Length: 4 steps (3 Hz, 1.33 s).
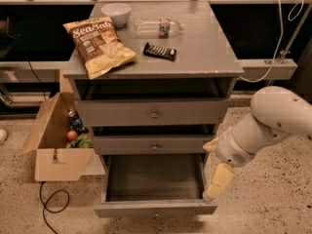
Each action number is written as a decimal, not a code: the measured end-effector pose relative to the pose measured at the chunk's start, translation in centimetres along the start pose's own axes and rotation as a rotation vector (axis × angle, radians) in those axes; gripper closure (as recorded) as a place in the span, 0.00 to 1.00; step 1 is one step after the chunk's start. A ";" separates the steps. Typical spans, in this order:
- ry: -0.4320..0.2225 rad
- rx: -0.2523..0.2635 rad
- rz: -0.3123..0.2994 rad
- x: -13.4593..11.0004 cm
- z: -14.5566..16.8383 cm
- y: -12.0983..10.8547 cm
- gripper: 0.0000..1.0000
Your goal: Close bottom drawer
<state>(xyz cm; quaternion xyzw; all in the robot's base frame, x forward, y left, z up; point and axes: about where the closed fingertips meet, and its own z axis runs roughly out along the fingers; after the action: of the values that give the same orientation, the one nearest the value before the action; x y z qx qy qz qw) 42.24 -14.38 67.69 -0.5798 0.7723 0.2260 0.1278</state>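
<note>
Bottom drawer (155, 207): lowest of the three in the grey cabinet (209, 48), nearest the camera. It stands wide open, with the slim front panel well forward of the other two fronts. The dark grey inside is exposed, and a tiny knob sits at the centre of the front.
Gripper (217, 182): cream-coloured, pointing down just beside the drawer's right side wall, near its front right corner. Contact with the wall cannot be told.
Gripper state: fully open. Nothing is seen in its hold.
Arm (273, 118): bulky white links come in from the right edge, angled down and left toward the drawer.
Floor (273, 199): speckled and pale. A dark cable (51, 206) loops on it, left of the drawer.
Cardboard box (51, 162): open, on the floor against the cabinet's left side. A can, a red round item and something green lie inside.
Middle drawer (151, 144): front nearly flush with the cabinet, small centre knob.
Top drawer (153, 112): tallest front, with a brass-toned knob.
Cabinet top, front left: chip bag (99, 45) lying flat, its corner overhanging the edge.
Cabinet top, centre: dark wrapped bar (160, 51), just right of the bag.
Cabinet top, rear: clear plastic bottle (157, 27) on its side, with a white bowl (116, 13) to its left.
Background right: white cable (278, 38) hanging by a rail.
</note>
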 end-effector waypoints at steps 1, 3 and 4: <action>0.040 -0.009 0.017 3.3 6.9 -2.3 0.00; -0.003 -0.073 0.069 9.5 18.2 -6.0 0.00; -0.034 -0.139 0.118 12.5 23.3 -6.7 0.15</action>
<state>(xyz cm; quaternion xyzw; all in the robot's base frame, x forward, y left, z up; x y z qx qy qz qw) 43.44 -14.72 40.44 -0.5367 0.7854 0.2960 0.0866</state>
